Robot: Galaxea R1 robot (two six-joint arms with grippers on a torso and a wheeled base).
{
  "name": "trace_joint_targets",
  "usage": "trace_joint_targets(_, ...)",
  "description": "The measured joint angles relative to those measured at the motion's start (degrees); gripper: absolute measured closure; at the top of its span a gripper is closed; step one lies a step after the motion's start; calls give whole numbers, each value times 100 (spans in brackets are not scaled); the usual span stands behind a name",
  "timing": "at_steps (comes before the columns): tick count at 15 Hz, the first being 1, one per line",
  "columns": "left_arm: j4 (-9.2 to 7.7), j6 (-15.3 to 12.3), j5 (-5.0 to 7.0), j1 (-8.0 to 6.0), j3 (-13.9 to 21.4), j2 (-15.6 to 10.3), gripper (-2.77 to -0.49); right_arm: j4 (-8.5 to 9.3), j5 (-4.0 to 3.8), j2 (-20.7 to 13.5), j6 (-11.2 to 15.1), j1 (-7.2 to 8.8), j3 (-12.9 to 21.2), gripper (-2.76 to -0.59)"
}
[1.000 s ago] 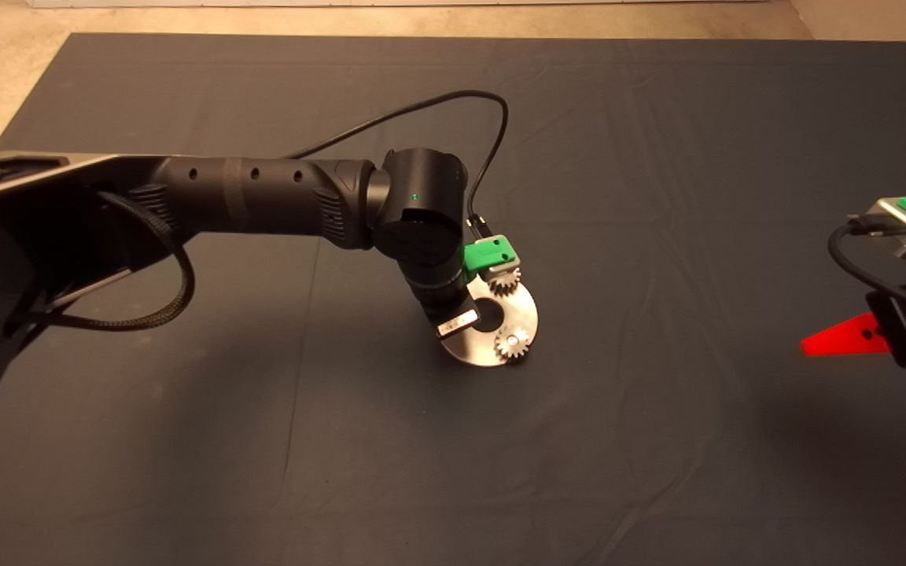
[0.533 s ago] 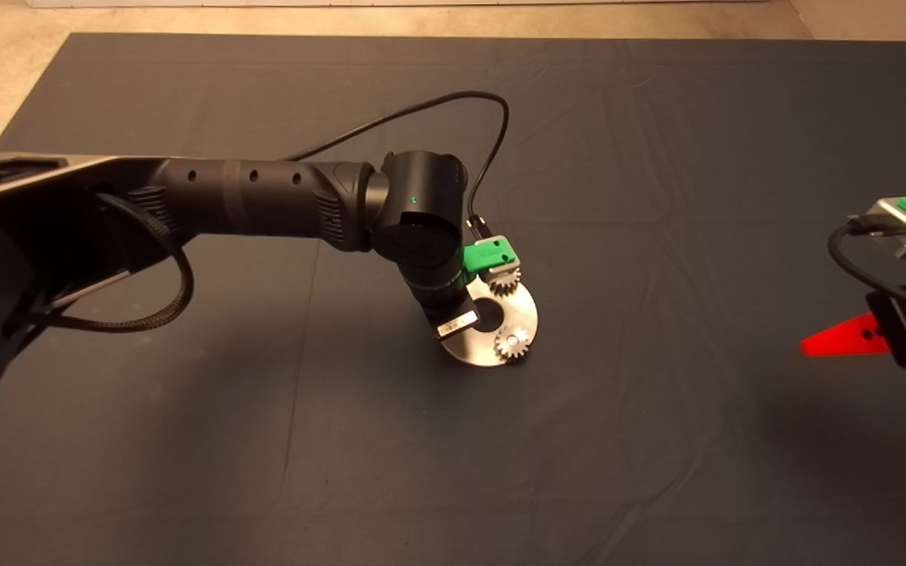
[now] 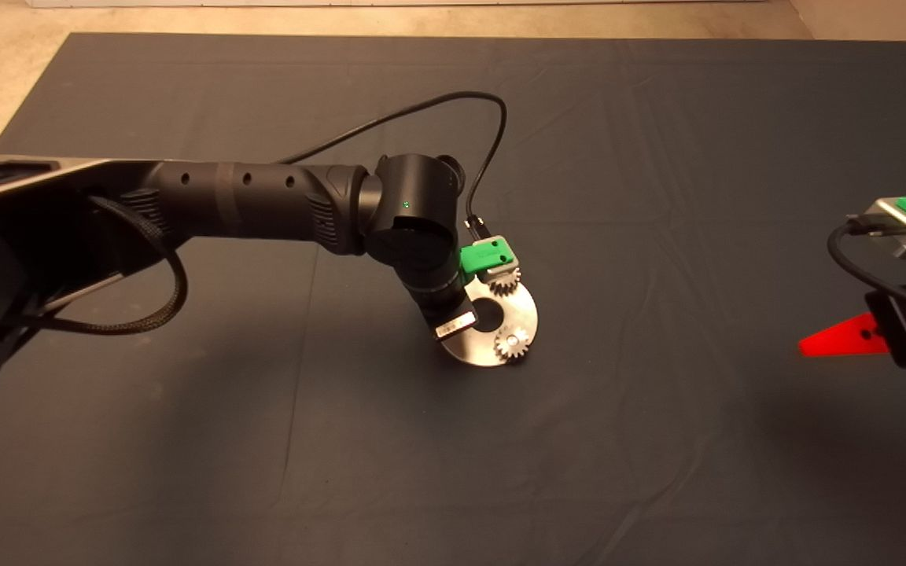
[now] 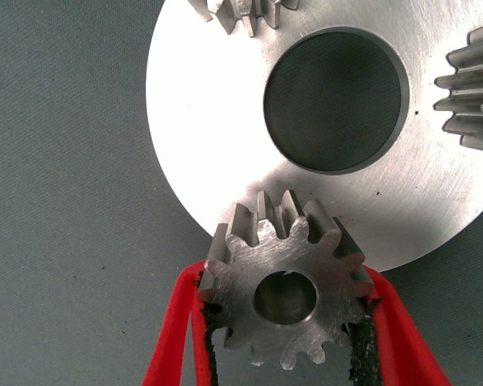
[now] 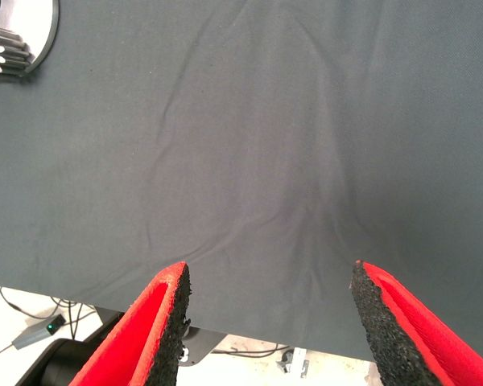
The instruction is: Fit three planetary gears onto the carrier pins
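My left gripper (image 4: pixel 286 283) is shut on a small silver planetary gear (image 4: pixel 283 277), held flat over the rim of the round silver disc (image 4: pixel 217 129). Two more gears (image 3: pixel 506 281) (image 3: pixel 513 343) sit on the disc (image 3: pixel 473 346) in the head view, around its large centre hole. The carrier pins are covered by gears; only the tip of one shows in a gear's centre (image 3: pixel 513 343). The left arm's wrist (image 3: pixel 414 236) hides the held gear from above. My right gripper (image 5: pixel 266 273) waits open at the mat's right edge, nothing between its fingers.
The dark mat (image 3: pixel 657 196) lies wrinkled around the disc. A black cable (image 3: pixel 453 98) loops above the left wrist. Beyond the mat's edge the right wrist view shows floor with cables (image 5: pixel 32 334).
The left arm's wrist has hardly moved. The disc, its two seated gears and the right gripper have stayed put.
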Motion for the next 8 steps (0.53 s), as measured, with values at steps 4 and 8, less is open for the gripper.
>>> trace_joint_targets(4,4,-5,-11,-2,27,-12,-67,0,0,0,-1,0,0,-147)
trace_joint_targets(8,1,-6,1,-20,29,-12,-67,0,1,0,-1,0,0,-147)
